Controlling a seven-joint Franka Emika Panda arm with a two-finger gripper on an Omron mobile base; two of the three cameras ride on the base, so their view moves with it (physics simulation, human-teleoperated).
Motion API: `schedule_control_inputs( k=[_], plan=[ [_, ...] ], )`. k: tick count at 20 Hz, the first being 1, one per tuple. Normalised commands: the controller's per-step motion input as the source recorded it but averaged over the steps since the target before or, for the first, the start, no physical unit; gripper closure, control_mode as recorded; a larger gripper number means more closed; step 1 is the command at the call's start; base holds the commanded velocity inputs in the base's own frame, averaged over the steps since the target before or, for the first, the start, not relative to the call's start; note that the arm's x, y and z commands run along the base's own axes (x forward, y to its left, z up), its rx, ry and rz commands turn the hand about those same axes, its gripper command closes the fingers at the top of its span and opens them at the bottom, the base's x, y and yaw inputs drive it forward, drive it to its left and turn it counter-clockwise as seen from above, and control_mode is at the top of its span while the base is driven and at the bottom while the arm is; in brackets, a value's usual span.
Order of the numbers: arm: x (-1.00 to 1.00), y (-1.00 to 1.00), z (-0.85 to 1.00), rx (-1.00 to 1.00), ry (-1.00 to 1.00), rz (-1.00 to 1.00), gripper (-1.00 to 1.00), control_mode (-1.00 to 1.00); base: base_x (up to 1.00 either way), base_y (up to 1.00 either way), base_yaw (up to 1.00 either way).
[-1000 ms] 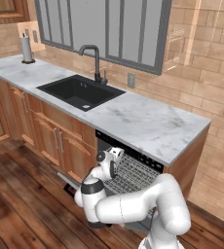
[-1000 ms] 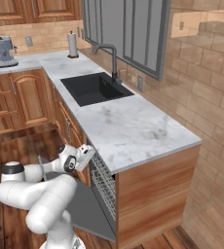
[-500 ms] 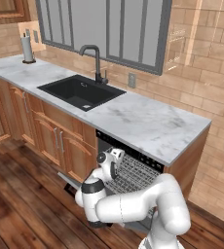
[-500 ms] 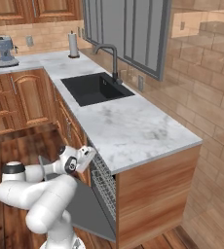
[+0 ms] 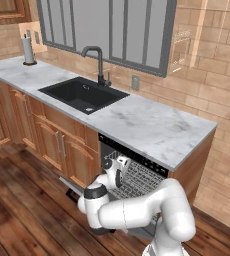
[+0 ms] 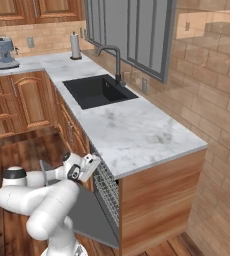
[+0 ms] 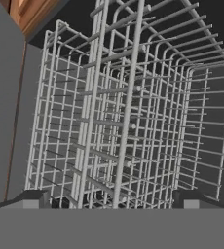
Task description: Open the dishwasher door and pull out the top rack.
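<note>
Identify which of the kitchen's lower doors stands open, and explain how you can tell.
The dishwasher door: the grey panel folded down under the marble counter, exposing wire racks. The brown cabinet doors sit shut.

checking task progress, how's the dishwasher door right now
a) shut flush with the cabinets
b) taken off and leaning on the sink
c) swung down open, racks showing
c: the dishwasher door lies folded down and the wire top rack shows in the opening.
</note>
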Motion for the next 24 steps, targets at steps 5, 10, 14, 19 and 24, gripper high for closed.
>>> schedule_control_inputs(
  k=[5,10,14,19,24],
  plan=[
    [0.0,0.0,-0.58,-0.14,-0.09,0.0,-1.0,-1.0,0.0,0.0,0.0],
    [0.1,0.0,-0.6,-0.16,-0.1,0.0,-1.0,-1.0,0.0,0.0,0.0],
    [0.11,0.0,-0.73,-0.13,-0.05,0.0,-1.0,-1.0,0.0,0.0,0.0],
    [0.08,0.0,-0.84,-0.1,0.0,0.0,-1.0,-1.0,0.0,0.0,0.0],
    [0.06,0.0,-0.89,-0.07,0.0,0.0,-1.0,-1.0,0.0,0.0,0.0]
  ],
)
